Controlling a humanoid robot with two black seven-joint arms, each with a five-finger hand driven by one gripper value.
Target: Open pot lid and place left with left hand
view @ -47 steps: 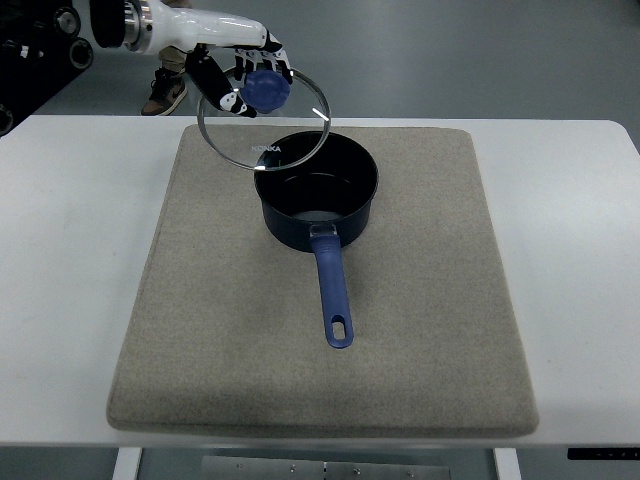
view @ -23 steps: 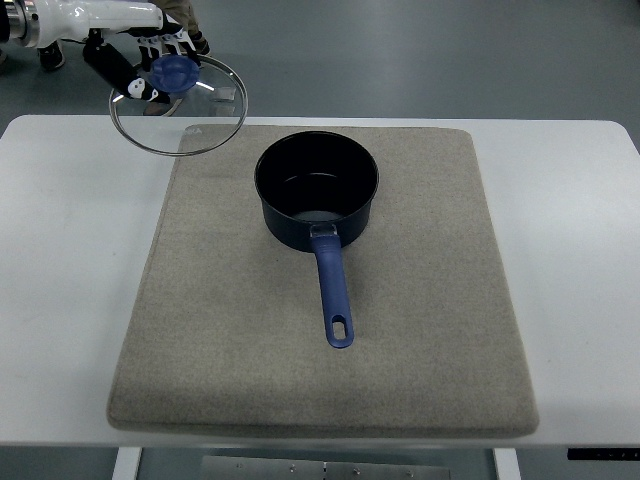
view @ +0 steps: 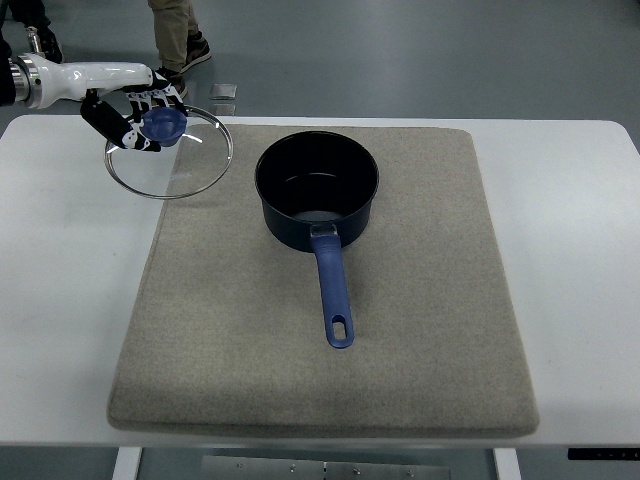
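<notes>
A dark blue saucepan (view: 317, 187) stands open on the grey mat (view: 420, 300), its blue handle (view: 333, 290) pointing toward me. My left hand (view: 140, 118) is shut on the blue knob (view: 162, 124) of the glass lid (view: 169, 152). It holds the lid at the mat's far left corner, over the mat's edge and the white table (view: 70, 250), left of the pan. I cannot tell if the lid touches the surface. The right arm is out of view.
A person's legs and shoes (view: 180, 45) stand on the floor beyond the table's far left edge. A small grey square (view: 224, 90) lies on the floor there. The mat covers most of the white table.
My left hand has carried the lid from above the pan's far rim leftward, then lower and slightly nearer, to the mat's far left corner. The pan has not moved.
</notes>
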